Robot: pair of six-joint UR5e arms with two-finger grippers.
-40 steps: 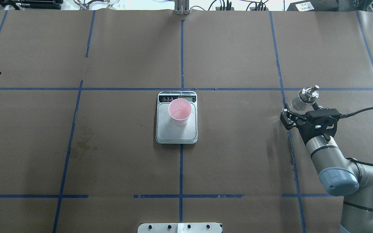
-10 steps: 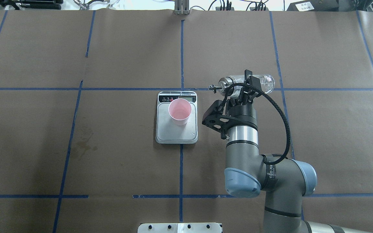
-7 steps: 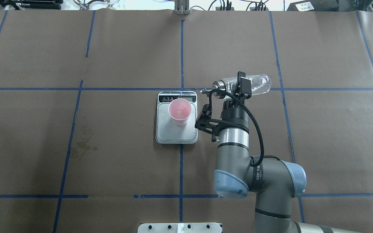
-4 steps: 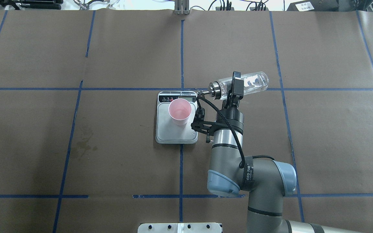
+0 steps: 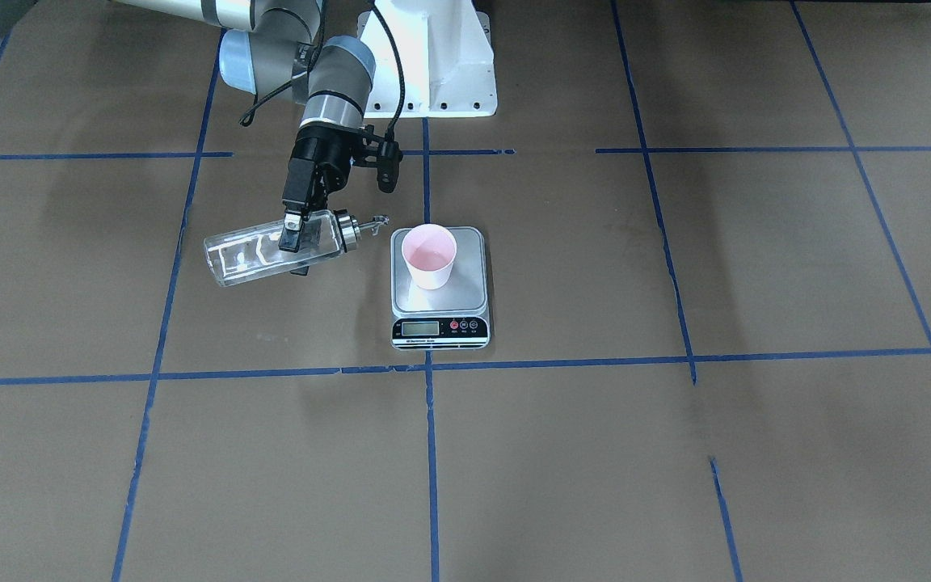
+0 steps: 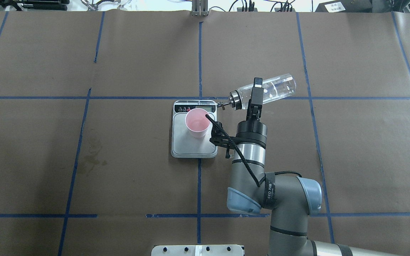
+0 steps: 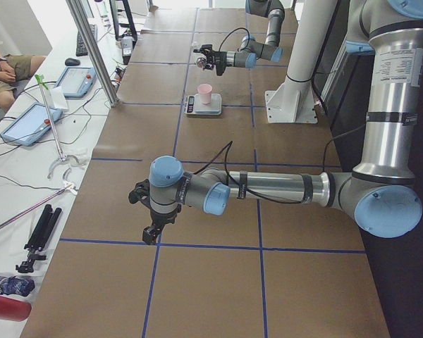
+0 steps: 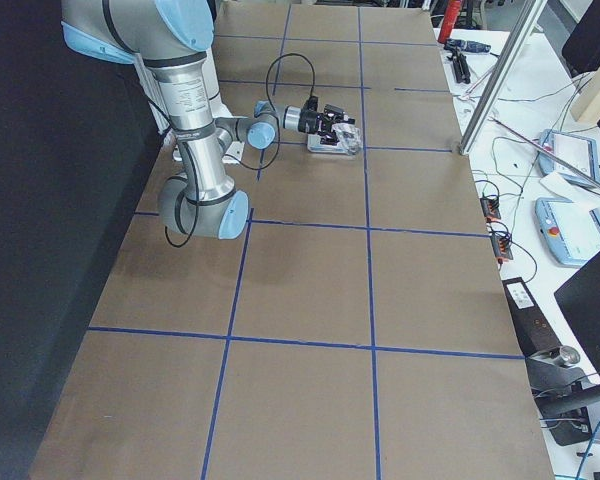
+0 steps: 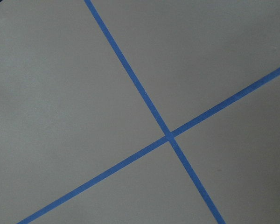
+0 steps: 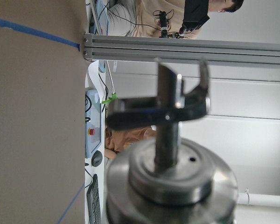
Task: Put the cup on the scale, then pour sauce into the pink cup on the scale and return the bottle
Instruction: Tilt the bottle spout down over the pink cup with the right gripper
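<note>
Nearly level, bottle (image 6: 276, 87) clamped in right fingers (image 6: 255, 94), spout (image 6: 222, 104) near cup (image 6: 198, 122) on scale (image 6: 190, 147)

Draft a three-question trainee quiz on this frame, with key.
1. True or false: the cup stands on the scale.
2. The bottle is: A) upright on the table; B) tipped near level in the right claw; C) lying in the cup.
3. Is the spout over the cup's mouth? Yes or no.
Key: 1 true; 2 B; 3 no, it is off to the scale's side.
</note>
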